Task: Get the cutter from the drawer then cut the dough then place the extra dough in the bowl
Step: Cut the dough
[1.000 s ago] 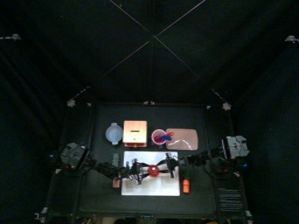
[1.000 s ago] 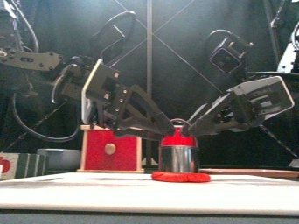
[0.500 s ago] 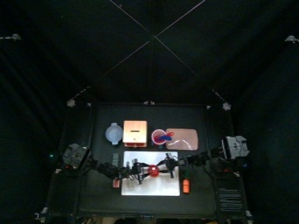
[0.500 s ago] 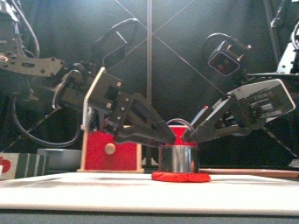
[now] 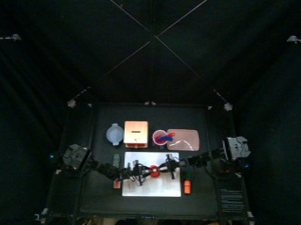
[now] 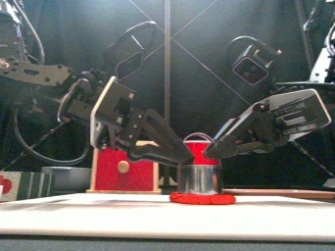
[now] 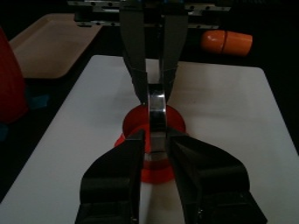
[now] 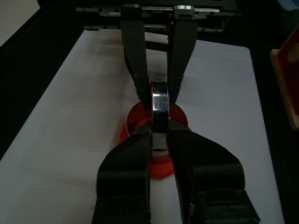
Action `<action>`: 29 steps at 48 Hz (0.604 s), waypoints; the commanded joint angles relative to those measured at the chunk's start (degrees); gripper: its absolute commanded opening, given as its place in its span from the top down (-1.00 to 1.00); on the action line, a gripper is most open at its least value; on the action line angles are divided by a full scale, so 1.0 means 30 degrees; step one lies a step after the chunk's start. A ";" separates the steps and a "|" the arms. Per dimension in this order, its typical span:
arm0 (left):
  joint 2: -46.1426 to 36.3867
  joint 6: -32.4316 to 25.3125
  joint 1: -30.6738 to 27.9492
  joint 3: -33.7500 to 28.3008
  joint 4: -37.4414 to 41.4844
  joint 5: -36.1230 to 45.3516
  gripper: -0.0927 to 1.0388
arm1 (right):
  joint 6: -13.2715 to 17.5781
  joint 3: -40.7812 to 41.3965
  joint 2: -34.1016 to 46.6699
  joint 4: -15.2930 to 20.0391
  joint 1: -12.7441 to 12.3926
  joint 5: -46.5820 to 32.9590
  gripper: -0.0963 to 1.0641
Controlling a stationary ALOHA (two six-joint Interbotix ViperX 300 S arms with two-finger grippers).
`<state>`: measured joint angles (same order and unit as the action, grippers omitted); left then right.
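The round metal cutter (image 6: pixel 198 179) stands upright on a flat red dough disc (image 6: pixel 203 198) in the middle of the white cutting board (image 5: pixel 139 188). Its flat metal handle (image 6: pixel 197 137) arches above it. My left gripper (image 6: pixel 174 149) comes in from the left and my right gripper (image 6: pixel 218 147) from the right, and they meet at the handle. In the left wrist view my left gripper (image 7: pixel 155 131) is pinched on the flat handle strap, with dough (image 7: pixel 131 140) below. My right gripper (image 8: pixel 158 122) is pinched on it from the opposite side.
Behind the board stand the wooden box with the red drawer front (image 5: pixel 135 133), the blue-grey bowl (image 5: pixel 113 134) to its left, and the pink tray (image 5: pixel 186 141) with the red cup (image 5: pixel 164 137). An orange toy (image 5: pixel 186 186) lies at the board's right edge.
The left arm has shifted a little, dipping and closing its gripper on the handle. Cutter, dough and right gripper stay where they were.
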<state>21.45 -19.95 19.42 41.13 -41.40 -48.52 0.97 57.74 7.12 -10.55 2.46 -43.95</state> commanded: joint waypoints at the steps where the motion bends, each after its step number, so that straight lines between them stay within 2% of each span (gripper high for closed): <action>1: -0.0088 0.0029 -0.0117 -0.0117 -0.0029 0.0762 -0.28 | -0.0059 -0.0176 0.0264 0.0059 -0.0088 0.0205 0.05; 11: 0.0146 0.0059 -0.0322 -0.0029 -0.0352 0.1963 -0.28 | 0.0117 -0.0176 0.1494 0.0322 -0.0117 0.0381 0.06; 29: 0.0732 0.0088 -0.0410 0.0029 -0.0996 0.2871 -0.28 | 0.0234 0.0557 0.3340 0.2139 -0.0205 0.0879 0.06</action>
<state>22.94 -19.95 18.54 40.78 -43.33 -42.01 1.41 57.83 12.83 -6.06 2.37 -44.03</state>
